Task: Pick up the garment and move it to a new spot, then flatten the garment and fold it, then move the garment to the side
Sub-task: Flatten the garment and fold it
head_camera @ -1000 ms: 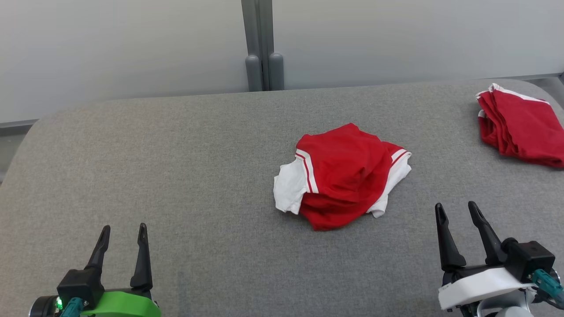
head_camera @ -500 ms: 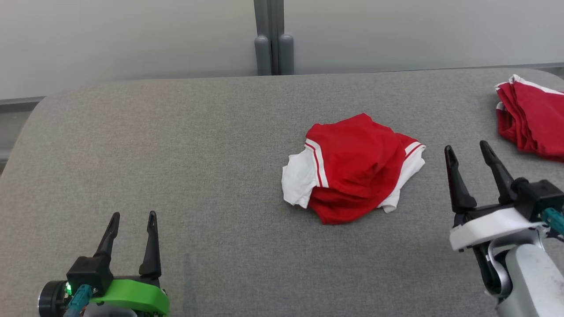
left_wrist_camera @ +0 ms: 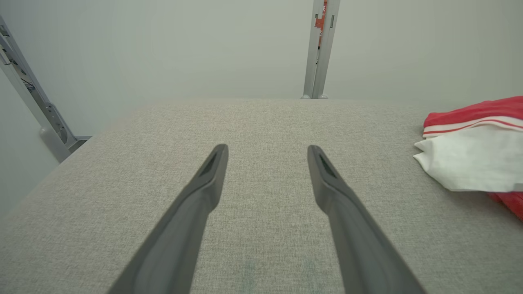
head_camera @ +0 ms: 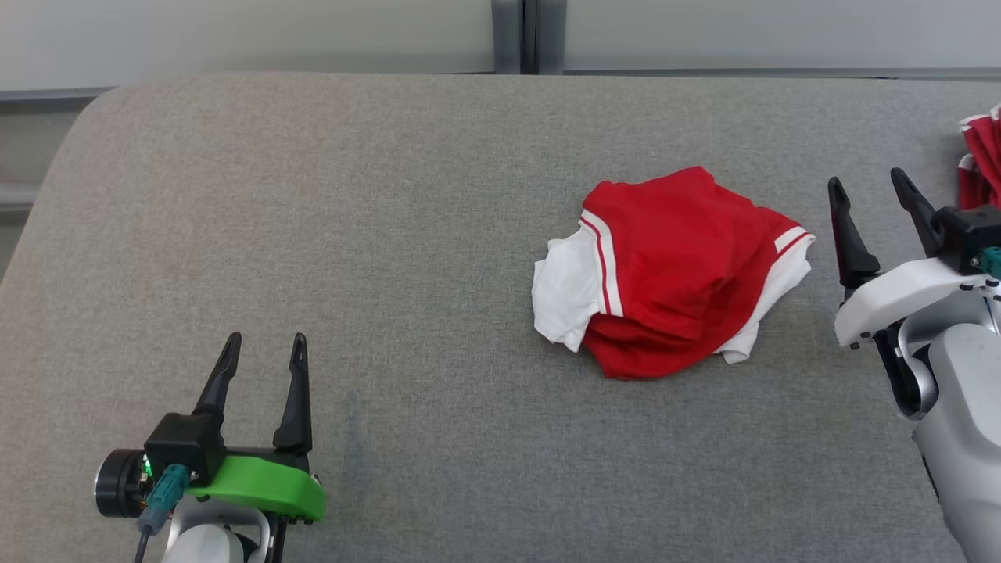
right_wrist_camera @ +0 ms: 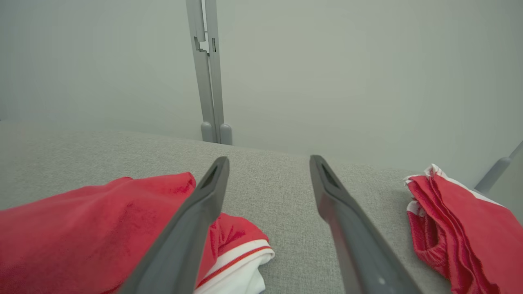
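Garment (head_camera: pixel 672 274): crumpled heap, looks soft, light, limp. Both jaws wide, empty. Its striped sleeve (head_camera: pixel 788 241) lies just left of right jaws; best pinch bunched cloth there.

red cloth pile (head_camera: pixel 985 156): cut off by head view's right edge. garment (left_wrist_camera: pixel 470 159): right part cut off in left wrist view.

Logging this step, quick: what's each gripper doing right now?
Left gripper: open, holding nothing.
Right gripper: open, holding nothing, beside the crumpled garment.

Head above, wrists low; common garment (head_camera: pixel 672 274)
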Motion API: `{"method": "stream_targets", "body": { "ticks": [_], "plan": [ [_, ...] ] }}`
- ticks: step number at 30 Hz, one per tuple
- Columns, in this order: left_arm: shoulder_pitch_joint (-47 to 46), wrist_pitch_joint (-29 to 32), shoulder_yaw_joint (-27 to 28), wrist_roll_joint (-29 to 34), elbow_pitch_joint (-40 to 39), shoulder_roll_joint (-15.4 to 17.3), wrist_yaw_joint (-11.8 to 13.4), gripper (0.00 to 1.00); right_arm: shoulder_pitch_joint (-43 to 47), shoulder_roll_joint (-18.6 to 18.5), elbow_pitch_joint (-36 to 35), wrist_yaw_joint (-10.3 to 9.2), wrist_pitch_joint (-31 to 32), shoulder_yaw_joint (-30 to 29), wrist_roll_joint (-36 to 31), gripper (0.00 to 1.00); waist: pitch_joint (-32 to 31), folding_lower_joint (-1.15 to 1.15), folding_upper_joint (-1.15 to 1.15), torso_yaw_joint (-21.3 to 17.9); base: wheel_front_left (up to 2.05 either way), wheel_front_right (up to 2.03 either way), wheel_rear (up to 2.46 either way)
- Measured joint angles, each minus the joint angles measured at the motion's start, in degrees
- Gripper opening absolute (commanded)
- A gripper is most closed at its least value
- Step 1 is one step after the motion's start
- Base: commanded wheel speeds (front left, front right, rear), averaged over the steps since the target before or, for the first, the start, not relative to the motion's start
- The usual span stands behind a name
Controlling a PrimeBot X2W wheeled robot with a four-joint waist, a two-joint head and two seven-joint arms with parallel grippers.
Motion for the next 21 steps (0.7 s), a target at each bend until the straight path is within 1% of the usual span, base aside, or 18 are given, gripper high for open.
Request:
{"method": "stream_targets", "body": {
  "ticks": [4,13,14,21],
  "plan": [
    [-1.25,0.0,-0.65,-0.04,0.24,-0.26,0.0,1.0,-3.38,-1.02,6.87,0.0,0.21,0.92,0.41,1.0,1.88,0.0,0.0,1.23,0.0,0.0,0.0],
    [-3.26,0.0,-1.37,-0.4,0.63,-0.51,0.0,1.0,-8.14,-0.89,19.9,-0.01,0.66,3.25,2.6,1.0,5.13,0.0,0.0,3.57,0.0,0.0,0.0],
    [-3.66,0.0,-1.34,-0.43,0.68,-0.54,0.0,1.0,-8.64,-0.55,22.18,-0.01,0.68,3.7,3.13,1.0,5.57,0.0,0.0,4.02,0.0,0.0,0.0],
    [-3.86,0.0,-1.33,-0.51,0.97,-0.65,0.0,1.0,-10.02,0.0,27.88,0.0,0.51,5.36,5.68,1.0,6.31,0.0,0.0,5.13,0.0,0.0,0.0]
  ]
}}
